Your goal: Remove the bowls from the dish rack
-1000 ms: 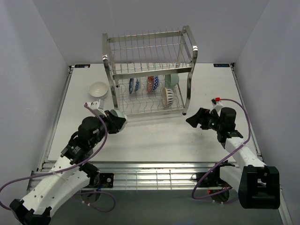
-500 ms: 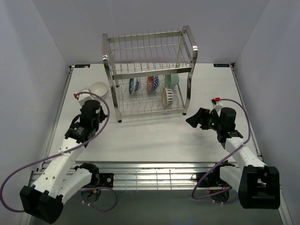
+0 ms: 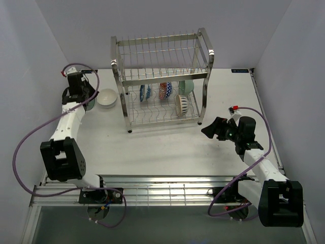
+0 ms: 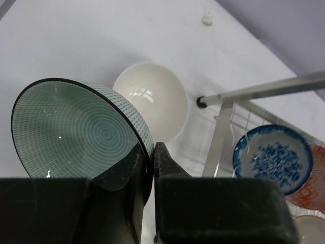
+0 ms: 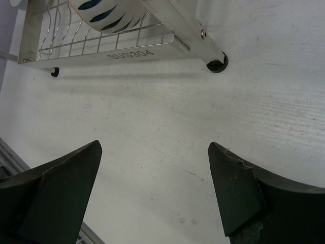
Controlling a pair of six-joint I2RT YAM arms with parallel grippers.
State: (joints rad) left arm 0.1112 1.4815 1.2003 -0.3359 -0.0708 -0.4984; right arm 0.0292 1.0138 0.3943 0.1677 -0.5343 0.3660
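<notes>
The left gripper [image 4: 150, 158] pinches the green bowl [image 4: 76, 132] by its rim, just beside the white bowl [image 4: 152, 96] (the right gripper [image 5: 155, 162] is spread wide, near the rack [image 5: 127, 51]).

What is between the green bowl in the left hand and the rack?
The white bowl. The left wrist view shows it sitting between the green bowl and the rack.

1. Overhead view: bright, even, diffuse light. The white table [image 3: 167, 147] is close to blown out and shadows are faint.
2. dish rack [image 3: 165, 79]: the chrome throws small specular glints, with a soft shadow at its feet.
3. Left wrist view: left gripper [image 4: 153, 152] is underexposed, near black, in soft focus. Green bowl [image 4: 76, 132] and white bowl [image 4: 152, 99] carry glare spots on the glaze.
4. Right wrist view: right gripper [image 5: 154, 147] is dark with blurred edges. The table texture is sharp, with a broad soft shadow band below the rack.
</notes>
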